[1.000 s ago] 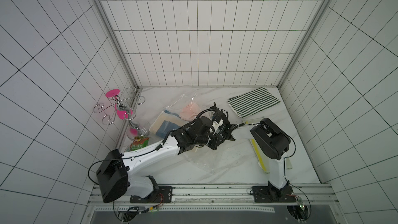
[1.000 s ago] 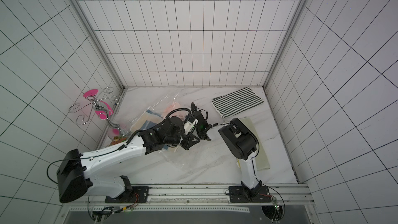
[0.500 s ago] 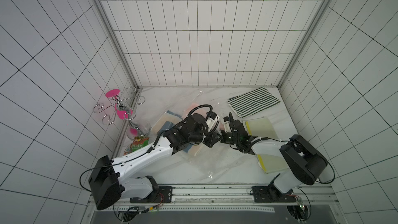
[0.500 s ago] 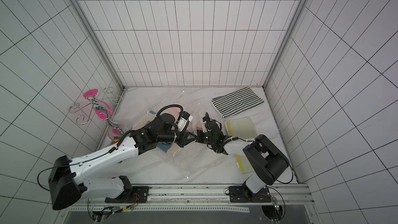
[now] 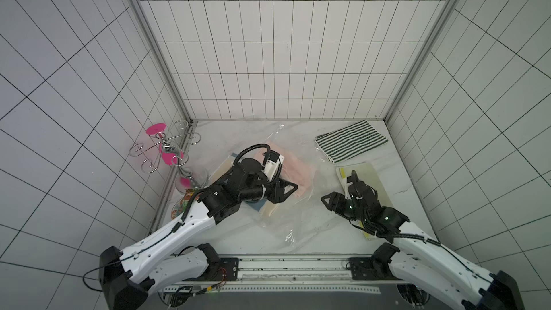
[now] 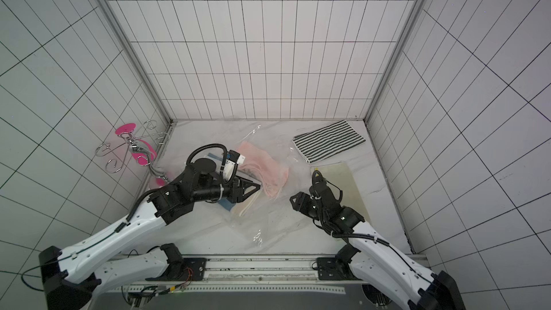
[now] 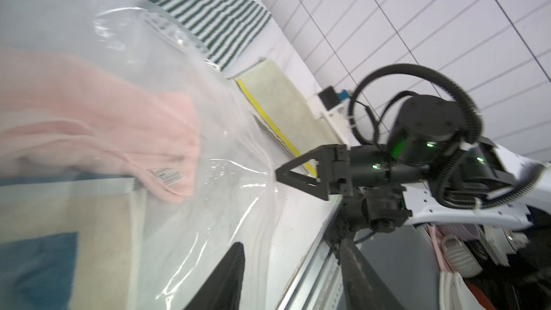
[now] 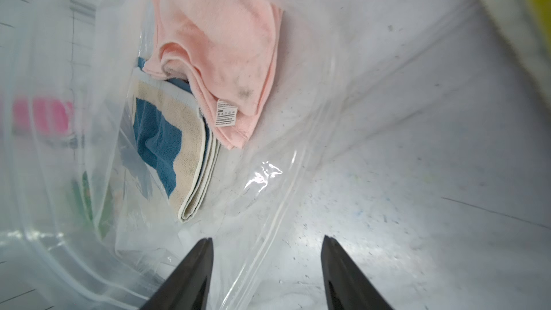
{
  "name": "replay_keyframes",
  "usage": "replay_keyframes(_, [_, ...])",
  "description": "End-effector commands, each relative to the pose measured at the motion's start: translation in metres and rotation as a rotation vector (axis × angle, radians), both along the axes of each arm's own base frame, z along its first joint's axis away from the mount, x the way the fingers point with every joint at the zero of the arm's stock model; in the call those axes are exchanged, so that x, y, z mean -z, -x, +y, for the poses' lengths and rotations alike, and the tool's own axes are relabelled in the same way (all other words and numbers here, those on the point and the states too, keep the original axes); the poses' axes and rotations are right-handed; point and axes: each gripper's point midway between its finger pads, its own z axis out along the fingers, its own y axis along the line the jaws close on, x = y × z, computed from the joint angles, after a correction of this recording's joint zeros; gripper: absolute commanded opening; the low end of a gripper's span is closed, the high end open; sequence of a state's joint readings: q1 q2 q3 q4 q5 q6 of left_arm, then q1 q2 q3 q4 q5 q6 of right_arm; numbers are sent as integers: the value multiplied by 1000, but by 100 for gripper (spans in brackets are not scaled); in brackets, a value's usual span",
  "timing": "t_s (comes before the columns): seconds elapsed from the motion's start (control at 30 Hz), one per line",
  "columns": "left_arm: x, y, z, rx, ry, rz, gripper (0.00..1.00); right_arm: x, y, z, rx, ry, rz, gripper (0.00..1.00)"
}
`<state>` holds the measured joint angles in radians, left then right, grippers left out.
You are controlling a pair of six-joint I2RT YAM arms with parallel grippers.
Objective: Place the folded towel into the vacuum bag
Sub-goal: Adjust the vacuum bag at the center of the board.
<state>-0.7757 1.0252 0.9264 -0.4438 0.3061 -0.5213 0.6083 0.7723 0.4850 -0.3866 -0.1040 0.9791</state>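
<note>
Pink towel (image 8: 220, 55) sits inside the vacuum bag (image 5: 286, 222), partly on top of a folded blue-and-beige towel (image 8: 167, 144) that is also in the bag. Left gripper (image 7: 290, 246) is just beside the pink towel, jaws apart, holding nothing. Right gripper (image 8: 267, 238) is at the bag's right edge, jaws spread, empty. Striped towel (image 5: 351, 141) and cream towel (image 5: 369, 180) lie outside the bag.

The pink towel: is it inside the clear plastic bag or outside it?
Inside. In the right wrist view the pink towel lies under the clear film of the vacuum bag, overlapping a blue-and-beige towel.
</note>
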Motion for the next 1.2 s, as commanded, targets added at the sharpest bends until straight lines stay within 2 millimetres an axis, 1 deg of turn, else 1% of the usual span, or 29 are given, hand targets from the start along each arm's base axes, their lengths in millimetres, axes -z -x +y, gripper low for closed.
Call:
replay_keyframes(0.0, [42,-18,31,-203,-140,78,54,5,14,-39,62,169,99,62])
replay_keyframes(0.07, [60,-20,38,-255,-167,120,54,-15,-1,-44,64,216,58,62])
replay_keyframes(0.13, [77,-18,41,-280,-184,177,55,-34,-22,-45,27,292,11,64])
replay_keyframes(0.17, [86,-16,44,-302,-197,215,54,-40,-35,-43,4,329,1,65])
replay_keyframes(0.23, [105,-12,57,-371,-250,289,54,-38,-57,-38,-42,387,12,68])
replay_keyframes(0.27, [115,-10,65,-411,-281,317,54,-39,-69,-31,-65,374,11,68])
replay_keyframes(0.33, [137,-5,85,-495,-326,369,54,-46,-90,-18,-64,275,-2,68])
replay_keyframes(0.37, [148,-2,92,-527,-323,401,54,-55,-103,-14,-40,213,-31,68])
replay_keyframes(0.43, [163,3,102,-580,-297,445,54,-74,-127,-14,24,90,-70,68])
replay_keyframes(0.47, [169,4,106,-612,-281,460,54,-82,-139,-18,60,34,-76,68])
replay_keyframes(0.53, [174,4,113,-661,-249,465,54,-89,-158,-25,109,-53,-72,68])
replay_keyframes(0.6, [175,4,123,-714,-240,456,54,-88,-176,-29,149,-142,-51,69])
replay_keyframes(0.67, [176,3,132,-751,-245,444,54,-79,-191,-29,175,-190,-28,69])
replay_keyframes(0.7, [178,3,136,-765,-253,445,54,-74,-200,-25,167,-211,-18,69])
replay_keyframes(0.77, [183,3,140,-782,-268,448,54,-62,-209,-17,147,-229,20,68])
replay_keyframes(0.87, [191,2,146,-812,-275,464,55,-37,-215,-10,153,-239,71,64])
replay_keyframes(0.93, [196,0,151,-837,-267,477,55,-26,-217,-5,152,-235,82,62])
replay_keyframes(1.0, [197,-4,157,-871,-269,465,55,-15,-221,1,135,-218,93,62])
replay_keyframes(1.1, [199,-10,159,-892,-266,457,55,-9,-231,16,81,-237,91,59])
replay_keyframes(1.13, [202,-12,159,-895,-261,468,55,-9,-235,21,65,-253,84,57])
replay_keyframes(1.17, [207,-13,159,-902,-254,491,55,-8,-237,25,51,-273,78,52])
